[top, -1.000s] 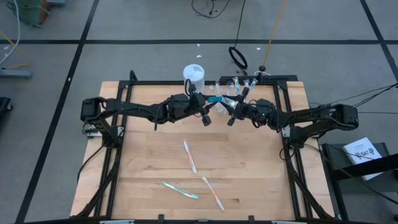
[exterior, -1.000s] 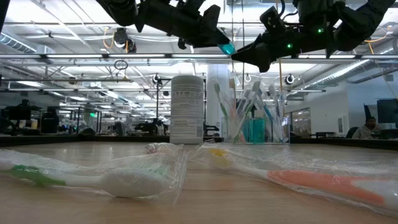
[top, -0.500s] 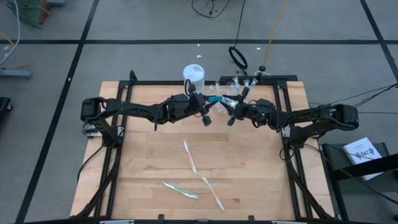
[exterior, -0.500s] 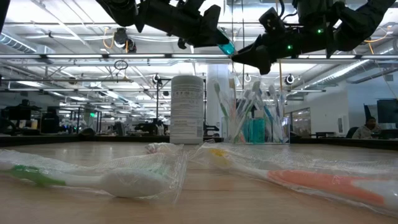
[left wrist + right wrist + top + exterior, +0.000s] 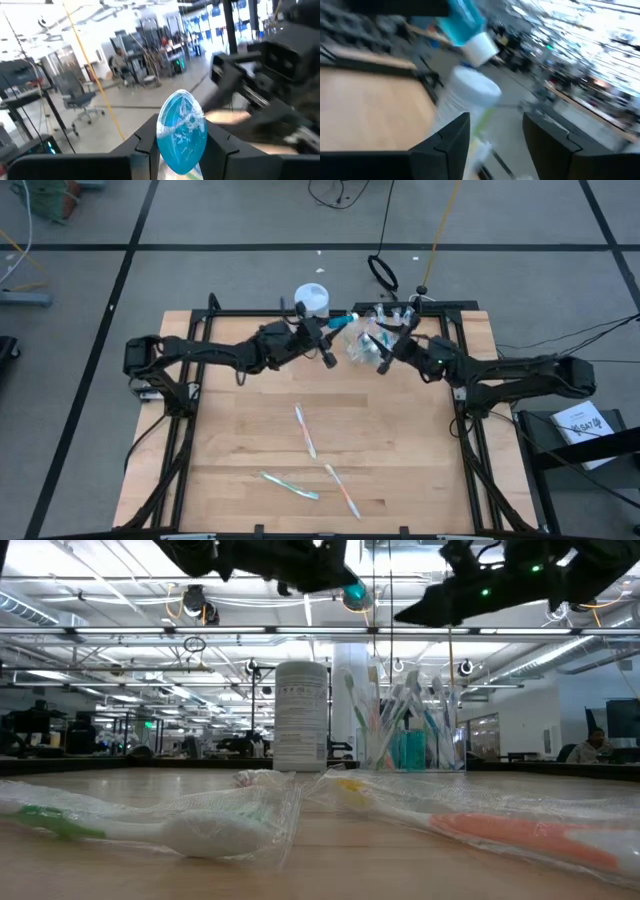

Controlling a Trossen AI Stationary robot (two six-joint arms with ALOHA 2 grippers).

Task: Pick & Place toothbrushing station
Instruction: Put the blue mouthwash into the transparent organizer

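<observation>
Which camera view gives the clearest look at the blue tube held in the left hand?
The left wrist view: the blue tube shows large at the centre, pinched between the left hand's fingers. The right wrist view shows it blurred, with its white cap. The high view shows a small blue sliver; the low view, only its tip.

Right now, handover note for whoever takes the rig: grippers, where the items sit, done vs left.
Left gripper: shut on a small blue tube, held in the air near the back of the table, beside the white canister.
Right gripper: open, empty, in the air over the clear cup.
The clear cup stands at the back edge, already holding several toothbrushes and blue tubes.
Three wrapped toothbrushes lie on the table toward the front.
Done: most of the set is in the cup.
Left: place the held tube, then likely the three loose brushes.
</observation>
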